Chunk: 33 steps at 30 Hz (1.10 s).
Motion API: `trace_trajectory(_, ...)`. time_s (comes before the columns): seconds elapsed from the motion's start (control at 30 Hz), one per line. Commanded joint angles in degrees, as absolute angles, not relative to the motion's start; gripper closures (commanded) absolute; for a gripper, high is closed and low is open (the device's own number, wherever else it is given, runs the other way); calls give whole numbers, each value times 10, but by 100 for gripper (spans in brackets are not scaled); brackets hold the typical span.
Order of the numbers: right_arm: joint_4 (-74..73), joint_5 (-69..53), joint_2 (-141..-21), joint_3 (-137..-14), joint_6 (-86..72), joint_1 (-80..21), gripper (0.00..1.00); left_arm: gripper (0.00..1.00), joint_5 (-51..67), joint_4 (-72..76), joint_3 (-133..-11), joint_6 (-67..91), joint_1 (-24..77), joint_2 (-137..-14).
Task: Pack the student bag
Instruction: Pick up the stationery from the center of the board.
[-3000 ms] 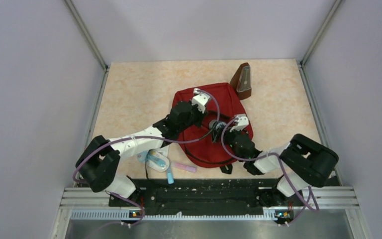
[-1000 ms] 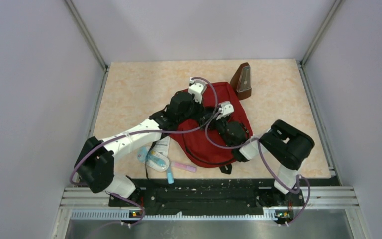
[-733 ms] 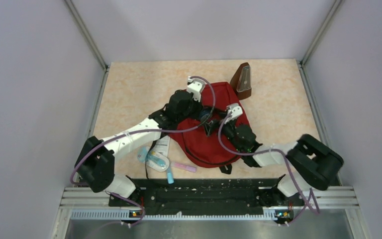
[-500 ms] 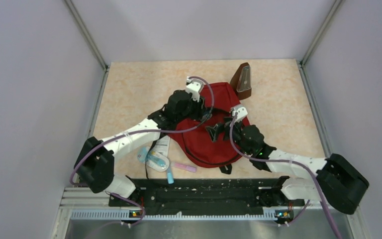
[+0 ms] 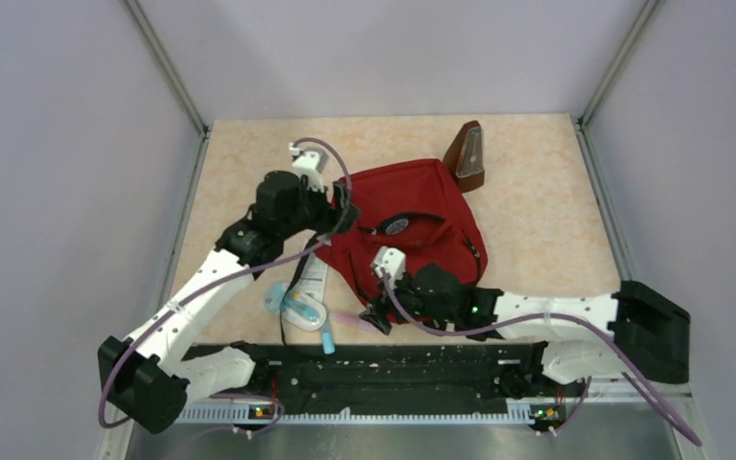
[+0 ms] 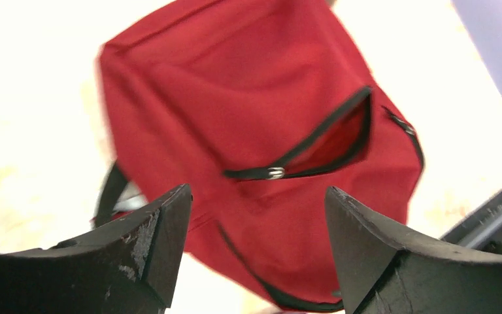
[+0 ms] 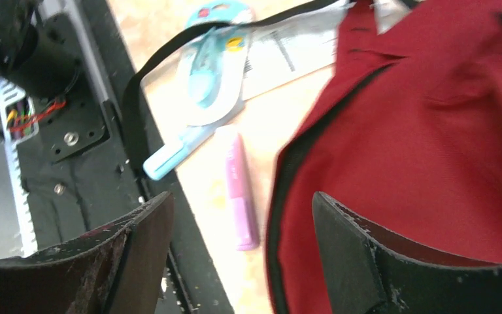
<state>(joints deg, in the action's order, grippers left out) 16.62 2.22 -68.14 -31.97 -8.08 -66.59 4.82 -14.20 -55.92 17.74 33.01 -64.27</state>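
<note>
The student bag (image 5: 417,216) is a red backpack lying mid-table, and its front pocket (image 6: 332,139) gapes along a black zipper. My left gripper (image 5: 344,207) hovers at the bag's left edge, jaws open and empty; in the left wrist view the left gripper (image 6: 255,219) frames the red fabric from above. My right gripper (image 5: 376,316) hangs open at the bag's near left corner. In the right wrist view the right gripper (image 7: 242,226) straddles the bag's black-piped edge (image 7: 281,196) and a pink tube (image 7: 239,190), holding nothing.
A brown metronome (image 5: 467,155) stands at the bag's far right corner. Left of the bag's near corner lie a white card (image 5: 312,280), a blue tape dispenser (image 5: 292,307), a light blue marker (image 5: 328,337) and the pink tube (image 5: 355,322). A black strap (image 7: 131,111) loops past them. The black base rail (image 5: 393,369) runs close in front.
My left gripper opened, let go of the bag and drew back to its left edge. My right arm swung off the bag's top down to its near left corner.
</note>
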Motion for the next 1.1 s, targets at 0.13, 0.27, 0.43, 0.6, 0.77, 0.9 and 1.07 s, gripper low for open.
trace_trajectory(0.13,141,-26,-861,-438,-53,-710,35,21,65,-262,-590,128,228,-603)
trace_trajectory(0.27,94,-14,-926,-495,-42,-711,44,21,41,-216,-546,100,218,-581)
trace_trajectory(0.43,50,-22,-966,-525,-37,-711,48,21,15,-225,-538,92,216,-575)
trace_trajectory(0.6,33,-15,-983,-521,-50,-711,55,21,9,-219,-532,91,216,-564)
trace_trajectory(0.77,23,14,-970,-493,-54,-718,59,21,17,-218,-531,93,215,-568)
trace_trajectory(0.9,24,18,-953,-473,-56,-725,61,21,19,-218,-531,94,216,-572)
trace_trajectory(1.07,26,31,-951,-462,-64,-743,65,21,23,-218,-532,95,215,-577)
